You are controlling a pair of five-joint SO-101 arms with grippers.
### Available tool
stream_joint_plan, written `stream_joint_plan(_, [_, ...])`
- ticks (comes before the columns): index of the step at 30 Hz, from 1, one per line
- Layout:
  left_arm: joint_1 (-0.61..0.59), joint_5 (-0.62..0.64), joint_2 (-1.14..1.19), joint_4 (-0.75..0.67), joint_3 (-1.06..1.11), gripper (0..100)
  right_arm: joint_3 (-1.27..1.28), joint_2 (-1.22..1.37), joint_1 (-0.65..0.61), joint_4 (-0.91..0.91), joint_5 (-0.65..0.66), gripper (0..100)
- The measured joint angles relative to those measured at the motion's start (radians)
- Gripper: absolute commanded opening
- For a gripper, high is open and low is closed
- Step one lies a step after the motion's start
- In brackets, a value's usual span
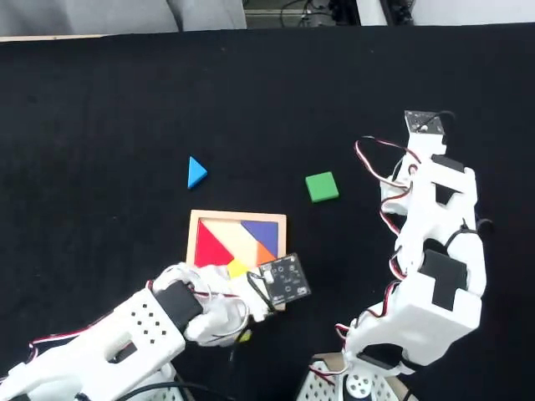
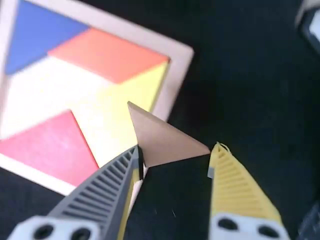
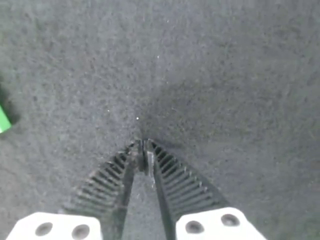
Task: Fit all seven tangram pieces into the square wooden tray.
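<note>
The square wooden tray (image 1: 194,219) lies at the table's front centre. It holds red (image 1: 212,246), blue (image 1: 262,227), orange (image 1: 266,251) and yellow (image 1: 237,268) pieces. My left gripper (image 2: 175,152) is shut on a tan triangle (image 2: 165,137), held over the tray's rim (image 2: 181,60) beside the yellow piece (image 2: 135,97). A blue triangle (image 1: 196,172) and a green square (image 1: 322,186) lie loose on the cloth beyond the tray. My right gripper (image 3: 145,150) is shut on nothing, just above bare cloth, with the green square (image 3: 2,120) off to one side.
Black cloth covers the whole table. The left arm (image 1: 125,334) comes in from the front left and its wrist covers the tray's near right corner. The right arm (image 1: 435,242) stands folded at the right side.
</note>
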Motion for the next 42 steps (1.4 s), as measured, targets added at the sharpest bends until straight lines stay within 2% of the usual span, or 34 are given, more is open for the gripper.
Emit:
stream_joint_plan(2, [-0.025, -0.006, 0.0, -0.066, 0.0, 22, 0.0, 0.0, 0.0, 0.0, 0.0, 1.8])
stream_joint_plan(6, [-0.106, -0.103, 0.0, -0.207, 0.0, 22, 0.0, 0.0, 0.0, 0.0, 0.0, 1.8])
stream_joint_plan(10, [-0.195, -0.137, 0.0, -0.272, 0.0, 22, 0.0, 0.0, 0.0, 0.0, 0.0, 1.8])
stream_joint_plan(16, [-0.219, -0.14, 0.052, -0.295, 0.0, 22, 0.0, 0.0, 0.0, 0.0, 0.0, 1.8])
stream_joint_plan(26, [-0.236, -0.055, 0.488, -0.304, -0.258, 22, 0.0, 0.0, 0.0, 0.0, 0.0, 1.8])
stream_joint_plan(31, [-0.215, -0.055, 0.522, -0.304, -0.275, 22, 0.0, 0.0, 0.0, 0.0, 0.0, 1.8])
stream_joint_plan(36, [-0.215, -0.055, 0.529, -0.304, -0.275, 30, 0.0, 0.0, 0.0, 0.0, 0.0, 1.8])
stream_joint_plan(42, [-0.215, -0.052, 0.529, -0.304, -0.261, 30, 0.0, 0.0, 0.0, 0.0, 0.0, 1.8])
